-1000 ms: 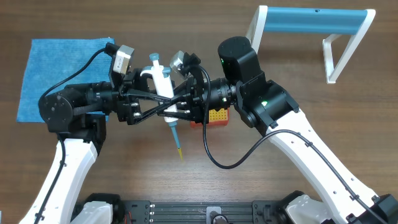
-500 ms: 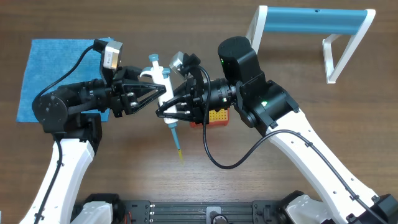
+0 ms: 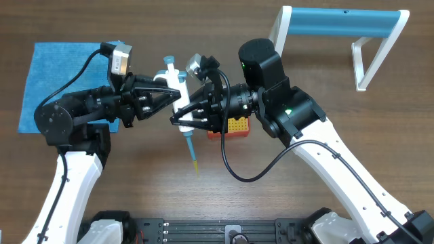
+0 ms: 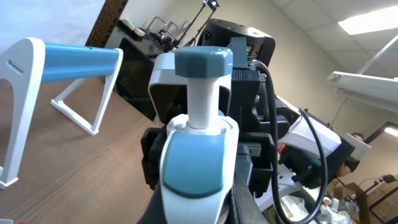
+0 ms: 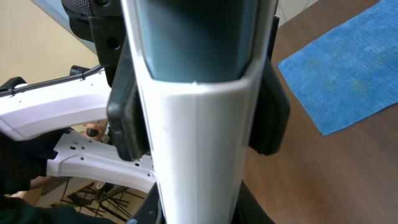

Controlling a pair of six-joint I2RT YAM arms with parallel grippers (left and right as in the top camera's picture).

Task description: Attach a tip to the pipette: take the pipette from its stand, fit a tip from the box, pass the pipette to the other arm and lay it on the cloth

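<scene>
Pipette [image 3: 179, 88] hardly moved; right jaws pinch it; left jaws, spread earlier, now seemingly pinch it too.

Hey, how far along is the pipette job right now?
Done: the pipette is off its stand and carries a yellow tip. In hand: the handover, with the right pincer and the left pincer both closed on it. Left to do: the right one lets go, then the left one lays it on the blue cloth.
</scene>
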